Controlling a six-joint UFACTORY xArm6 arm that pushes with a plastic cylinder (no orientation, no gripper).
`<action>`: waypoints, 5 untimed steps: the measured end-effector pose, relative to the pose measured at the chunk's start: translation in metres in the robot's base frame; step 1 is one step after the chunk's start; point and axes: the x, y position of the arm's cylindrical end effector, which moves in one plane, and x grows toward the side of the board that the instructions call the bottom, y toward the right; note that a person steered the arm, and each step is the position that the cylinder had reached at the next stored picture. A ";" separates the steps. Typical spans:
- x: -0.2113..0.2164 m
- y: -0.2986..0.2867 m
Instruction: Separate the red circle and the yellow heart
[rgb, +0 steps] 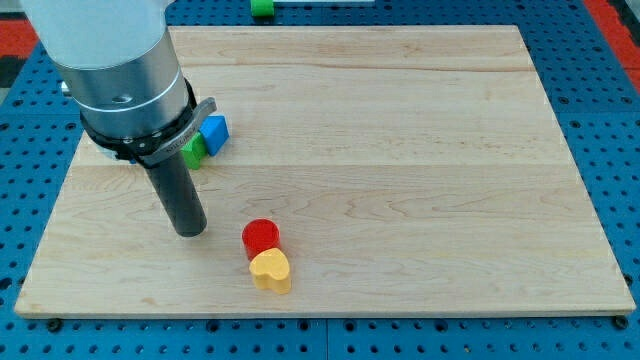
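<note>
The red circle sits on the wooden board near the view's bottom centre. The yellow heart lies just below it and touches it. My tip rests on the board to the left of the red circle, a short gap away, at about the same height in the view. It touches neither block.
A blue block and a green block lie together at the upper left, partly hidden by the arm's body. Another green block sits beyond the board's top edge. Blue perforated surface surrounds the board.
</note>
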 end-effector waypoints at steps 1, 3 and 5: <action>0.012 0.031; 0.025 0.052; 0.021 0.082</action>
